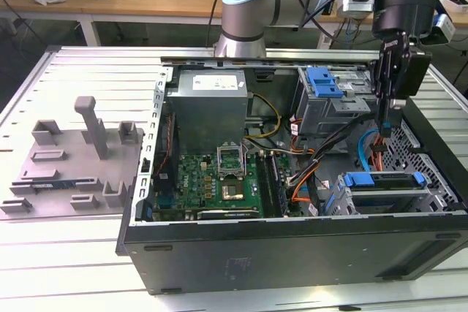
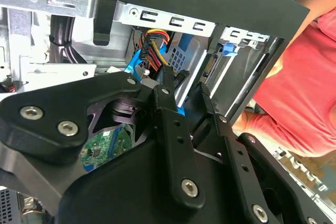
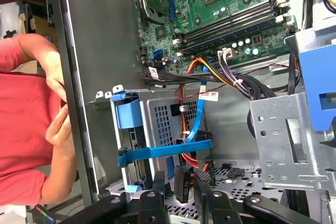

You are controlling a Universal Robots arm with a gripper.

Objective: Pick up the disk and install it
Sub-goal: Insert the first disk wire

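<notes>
Gripper (image 1: 383,128): hangs tips-down over the case's end at the exterior view's right. Fingers (image 2: 167,114) are spread a little, with a gap between them in both wrist views.
Disk (image 1: 384,189): lies flat in the bay at lower right of the exterior view, blue frame round it. It is below the gripper and apart from it.
Cables (image 1: 374,153): blue and orange runs drop between gripper and disk.
Plug (image 2: 178,78): black, with yellow and red wires, by the fingertips in the second wrist view. Can't tell if it touches them.
Case (image 1: 292,253): black, open side up, on slatted table (image 1: 44,253).
Board (image 1: 227,177): green, mid-case, with grey supply box (image 1: 208,104) beyond it.
Latch (image 1: 324,82): blue, on the upper cage, well apart from the disk.
Fixture (image 1: 80,155): grey, on the table, to the exterior view's left of the case.
Person (image 3: 21,129): red shirt, beside the case wall, hand (image 3: 59,124) near its edge.
</notes>
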